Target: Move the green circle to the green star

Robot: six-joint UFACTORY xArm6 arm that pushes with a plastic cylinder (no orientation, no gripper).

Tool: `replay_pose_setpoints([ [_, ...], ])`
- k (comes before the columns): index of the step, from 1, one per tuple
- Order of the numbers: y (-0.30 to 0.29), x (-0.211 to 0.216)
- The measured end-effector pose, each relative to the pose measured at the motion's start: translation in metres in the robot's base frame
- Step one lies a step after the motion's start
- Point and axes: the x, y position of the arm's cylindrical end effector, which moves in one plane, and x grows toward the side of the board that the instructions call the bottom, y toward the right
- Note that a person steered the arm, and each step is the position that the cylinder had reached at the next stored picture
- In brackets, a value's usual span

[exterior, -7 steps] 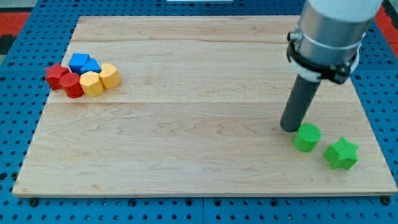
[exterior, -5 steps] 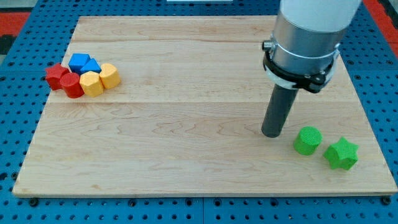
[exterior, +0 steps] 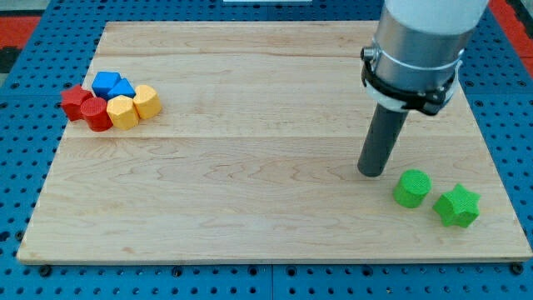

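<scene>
Dark rod, my tip (exterior: 371,173) on pale wooden tabletop (exterior: 250,208), just left of green circle block (exterior: 411,187), not touching, green star block (exterior: 457,206) just right of circle w/ small gap, no claw fitted, red/blue/yellow block cluster (exterior: 111,101) far left.

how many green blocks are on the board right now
2. The green circle block sits near the view's right, just right of and below my tip. The green star block lies right of the circle, with a small gap. None appears hidden.
</scene>
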Motion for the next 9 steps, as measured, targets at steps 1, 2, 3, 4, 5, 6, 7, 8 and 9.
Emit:
replay_pose_setpoints([
  [1,0.022,0.000],
  [2,0.033,0.016],
  [3,0.032,0.029],
  [4,0.032,0.034],
  [5,0.030,0.034],
  [6,0.030,0.034],
  [7,0.016,0.000],
  [8,-0.004,-0.024],
  [9,-0.004,-0.026],
])
